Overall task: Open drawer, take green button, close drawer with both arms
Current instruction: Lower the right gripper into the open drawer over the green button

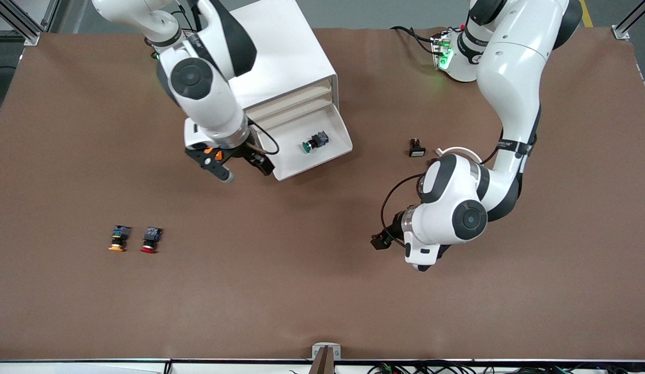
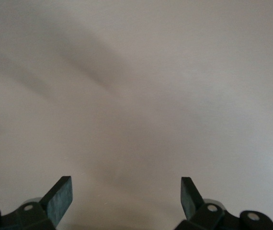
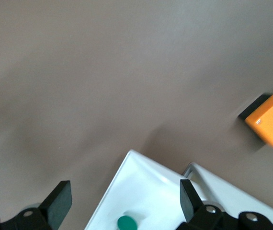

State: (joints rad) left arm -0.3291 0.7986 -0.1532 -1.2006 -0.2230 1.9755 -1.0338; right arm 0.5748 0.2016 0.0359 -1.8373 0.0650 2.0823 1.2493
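Two white arms reach over a brown table (image 1: 322, 291). From the front camera, a white cabinet (image 1: 281, 67) stands toward the right arm's end of the table. Its lowest drawer (image 1: 330, 150) is pulled out, and the green button (image 1: 315, 142) lies inside it on the tray floor. The right gripper (image 1: 238, 167) hangs just beside the corner of the open drawer, over the table, fingers spread apart with nothing between them. The left gripper (image 1: 387, 238) hangs high over bare table toward the left arm's end, well apart from the drawer and nearer to the camera than it; from here its fingers are mostly hidden under the wrist. A small black and white part (image 1: 416, 148) lies between the drawer and the left arm. Nearer to the camera, toward the right arm's end, a yellow button (image 1: 118, 239) and a red button (image 1: 151, 240) stand beside each other.

From the left wrist, the gripper (image 2: 126, 195) shows both fingers (image 2: 60, 197) wide apart over plain brown tabletop, holding nothing.

From the right wrist, the gripper (image 3: 126, 196) is likewise spread open. Between its fingers (image 3: 59, 198) lies the corner of the drawer (image 3: 136, 184) with the green cap of the button (image 3: 126, 223) inside. An orange cube (image 3: 271, 120) with a hole sits on the table near the cabinet.
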